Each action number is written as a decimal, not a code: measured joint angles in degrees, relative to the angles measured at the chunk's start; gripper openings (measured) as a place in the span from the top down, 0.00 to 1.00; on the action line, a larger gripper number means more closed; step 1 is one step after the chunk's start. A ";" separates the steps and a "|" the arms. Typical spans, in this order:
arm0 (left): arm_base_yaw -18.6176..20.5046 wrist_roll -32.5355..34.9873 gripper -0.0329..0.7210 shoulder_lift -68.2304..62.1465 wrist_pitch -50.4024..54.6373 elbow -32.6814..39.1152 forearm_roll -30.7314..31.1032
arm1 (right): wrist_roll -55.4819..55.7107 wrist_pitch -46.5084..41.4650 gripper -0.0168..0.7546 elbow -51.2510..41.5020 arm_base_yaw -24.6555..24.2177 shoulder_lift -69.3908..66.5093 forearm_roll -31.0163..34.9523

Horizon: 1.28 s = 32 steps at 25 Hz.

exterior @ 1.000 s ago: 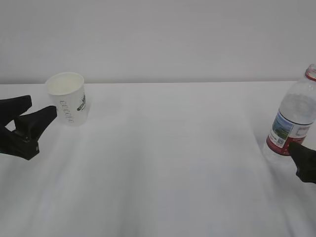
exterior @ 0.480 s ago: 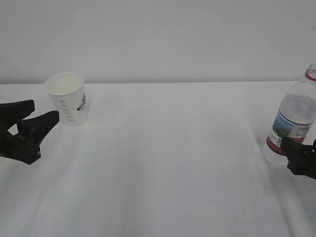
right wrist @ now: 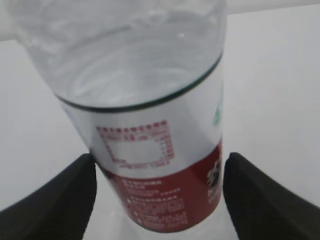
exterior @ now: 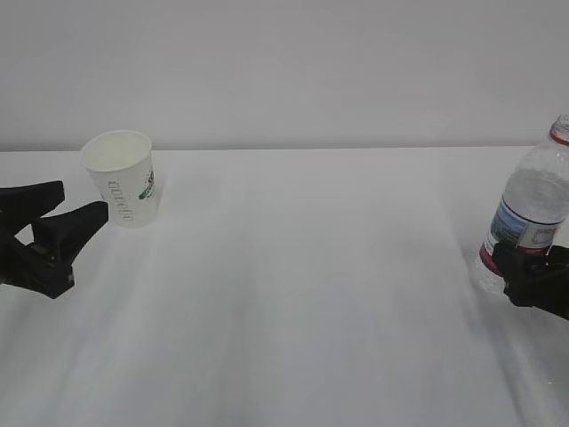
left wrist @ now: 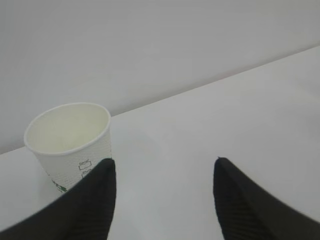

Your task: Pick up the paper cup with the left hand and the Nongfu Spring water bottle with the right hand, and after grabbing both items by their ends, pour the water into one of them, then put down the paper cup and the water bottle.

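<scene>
The white paper cup [exterior: 123,178] stands upright and empty at the far left of the table. My left gripper [exterior: 84,201] is open just to its left, the nearer fingertip close to the cup's side. In the left wrist view the paper cup [left wrist: 69,136] sits ahead of the left finger [left wrist: 95,200], outside the open left gripper [left wrist: 163,165]. The Nongfu Spring water bottle [exterior: 532,203] stands upright at the far right with clear water inside. My right gripper [exterior: 523,267] is open around its base. Seen from the right wrist, the bottle [right wrist: 150,105] fills the right gripper [right wrist: 160,161], with narrow gaps at both fingers.
The white table [exterior: 302,267] runs between the cup and the bottle, and a plain pale wall [exterior: 302,71] rises behind its far edge. The bottle stands near the right border of the exterior view.
My right gripper has moved forward, so its open jaws now flank the bottle's base. The left gripper has crept slightly towards the cup. Cup and bottle have not moved.
</scene>
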<state>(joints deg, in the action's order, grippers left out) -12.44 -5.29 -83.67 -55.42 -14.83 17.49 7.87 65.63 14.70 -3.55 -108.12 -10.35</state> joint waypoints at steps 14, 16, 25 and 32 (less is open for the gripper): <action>0.00 -0.04 0.35 0.00 0.09 0.00 0.13 | 0.17 0.00 0.21 4.11 0.00 -1.62 -0.66; 0.00 -0.04 0.35 0.00 0.09 0.00 0.13 | 0.17 -0.18 0.21 4.59 0.00 -1.62 -0.66; 0.00 -0.13 0.35 0.00 0.09 0.00 0.17 | 0.26 -0.34 0.13 7.29 0.00 -1.82 -0.66; 0.00 -0.13 0.35 0.00 0.28 0.00 0.17 | 0.26 -0.22 0.11 8.59 0.00 -1.85 -0.66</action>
<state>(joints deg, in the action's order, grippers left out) -12.44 -5.42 -83.67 -55.13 -14.83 17.66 8.13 65.41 23.29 -3.55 -109.97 -11.01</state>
